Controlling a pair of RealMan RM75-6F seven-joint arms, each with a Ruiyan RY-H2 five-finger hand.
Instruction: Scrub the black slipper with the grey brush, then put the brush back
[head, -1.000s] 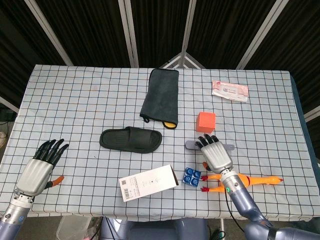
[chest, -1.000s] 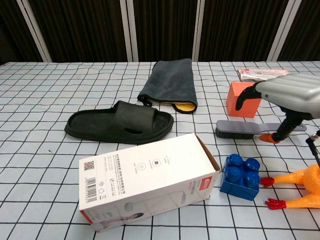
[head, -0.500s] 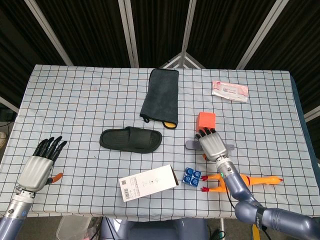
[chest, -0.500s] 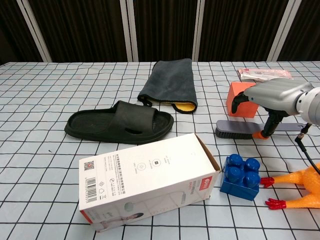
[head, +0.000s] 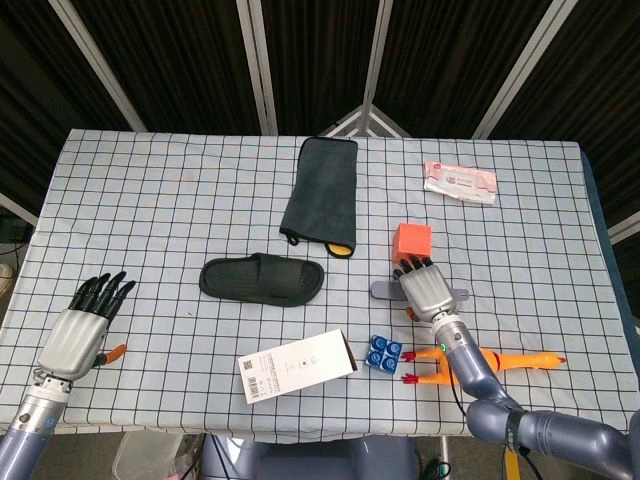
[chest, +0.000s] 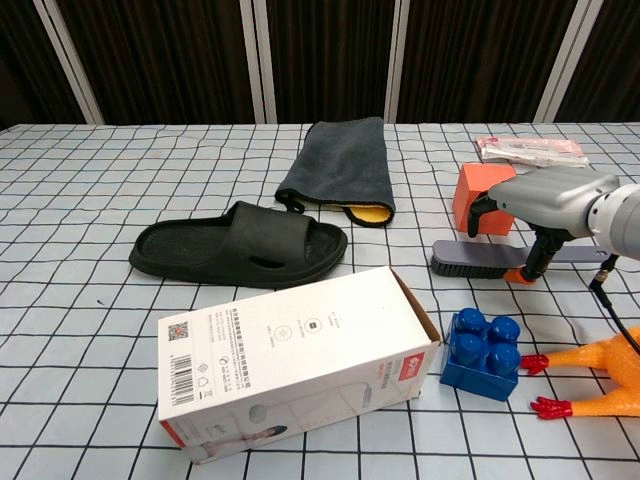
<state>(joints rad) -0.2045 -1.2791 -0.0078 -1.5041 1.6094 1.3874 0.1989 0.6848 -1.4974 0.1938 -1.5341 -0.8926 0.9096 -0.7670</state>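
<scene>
Grey bristles first: the brush (chest: 500, 257) lies flat on the desk (head: 180, 200) at about 3 o'clock from the slipper (head: 262, 279), well apart from it, bristle end pointing toward the slipper and handle running out to the right. I am on the pick-up step, and I judge the clean way is to settle my right hand (head: 428, 291) squarely over the handle, not the bristle block, then close thumb against fingers so the brush cannot roll when lifted. The orange cube (chest: 482, 209) sits just beyond the brush at 12 o'clock, so I would lift straight up before swinging left, or I may nudge it. My right hand hangs palm-down over the brush's middle, fingers curved downward; in the chest view the thumb tip (chest: 518, 275) reaches down at the near edge of the handle. I cannot tell whether it has actually clamped the brush yet. My left hand (head: 80, 328) rests far off at 8 o'clock from the slipper, fingers spread and straight, holding nothing. The slipper lies sole-down, untouched, near the desk's centre.
</scene>
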